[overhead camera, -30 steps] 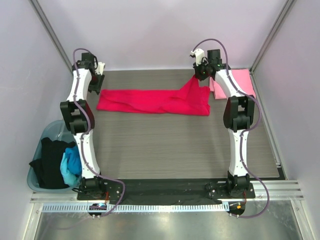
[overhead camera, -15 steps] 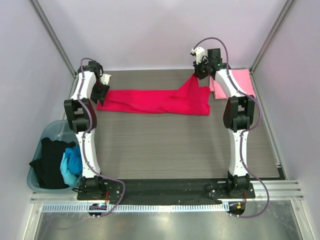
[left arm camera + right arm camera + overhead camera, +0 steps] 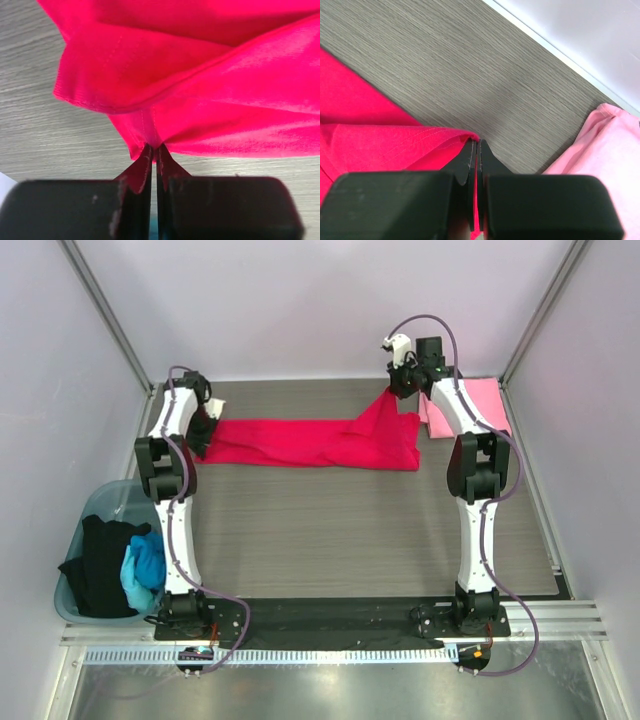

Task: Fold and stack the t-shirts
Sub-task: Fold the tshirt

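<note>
Left wrist | left gripper [image 3: 154, 152] jaws now clamping crimson t-shirt [image 3: 210, 100]

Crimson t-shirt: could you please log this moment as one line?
left gripper: shut on crimson t-shirt, left end | right gripper: shut on right end, raised | pink t-shirt: far-right corner

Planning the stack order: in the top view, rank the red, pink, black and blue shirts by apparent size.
1. red shirt, spread out.
2-3. pink shirt and black shirt: alike, unranked; the pink is partly behind the right arm, the black bunched in the basket.
4. blue shirt, mostly buried.
</note>
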Controlling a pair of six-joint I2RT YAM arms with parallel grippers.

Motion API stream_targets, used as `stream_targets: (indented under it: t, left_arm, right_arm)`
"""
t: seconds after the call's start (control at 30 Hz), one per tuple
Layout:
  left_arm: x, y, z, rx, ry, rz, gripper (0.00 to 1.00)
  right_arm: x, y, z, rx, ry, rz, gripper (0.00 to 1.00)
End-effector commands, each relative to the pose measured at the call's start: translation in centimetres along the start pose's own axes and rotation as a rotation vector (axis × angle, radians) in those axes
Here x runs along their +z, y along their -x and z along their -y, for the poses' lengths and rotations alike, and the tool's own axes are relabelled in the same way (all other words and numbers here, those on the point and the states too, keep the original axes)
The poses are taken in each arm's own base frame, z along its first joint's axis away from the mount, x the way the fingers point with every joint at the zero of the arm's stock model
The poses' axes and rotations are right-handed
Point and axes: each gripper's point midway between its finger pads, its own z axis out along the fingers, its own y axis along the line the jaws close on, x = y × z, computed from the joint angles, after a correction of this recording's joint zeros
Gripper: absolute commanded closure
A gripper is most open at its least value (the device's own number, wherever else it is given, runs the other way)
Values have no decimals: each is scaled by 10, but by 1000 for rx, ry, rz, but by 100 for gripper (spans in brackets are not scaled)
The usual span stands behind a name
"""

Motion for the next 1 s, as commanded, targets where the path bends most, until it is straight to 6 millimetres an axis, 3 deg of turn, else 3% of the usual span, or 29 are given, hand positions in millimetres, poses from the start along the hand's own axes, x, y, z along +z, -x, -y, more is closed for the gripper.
stream_targets:
  t: [0.0,0.13,0.5,0.57,0.63,0.8,0.83,0.9,0.97]
  left_arm:
    - [-7,0,13,14,-31,5,100]
    - [-19,-9,34,26,-79,3,100]
    - [-68,-50,62,27,-129,14,100]
    - [-72,-56,63,27,-128,16,100]
    - [-76,-61,79,65,-133,8,100]
    - [-78,-77,76,75,-98,-12,100]
    - [-76,-82,77,76,-100,-24,100]
    - [-77,-84,78,79,-101,-22,100]
    - [-75,-88,79,84,-107,-33,100]
  right_arm:
    - [-8,17,19,7,-48,56,99]
    - [-9,13,28,17,-61,54,99]
    - [-8,0,34,30,-55,30,99]
    - [-5,1,32,35,-47,34,99]
    - [-4,2,31,43,-40,41,99]
    - [-1,7,32,51,-40,53,98]
    - [-1,7,32,53,-41,52,96]
    - [-4,5,36,56,-64,40,79]
    - [-15,3,44,65,-107,20,68]
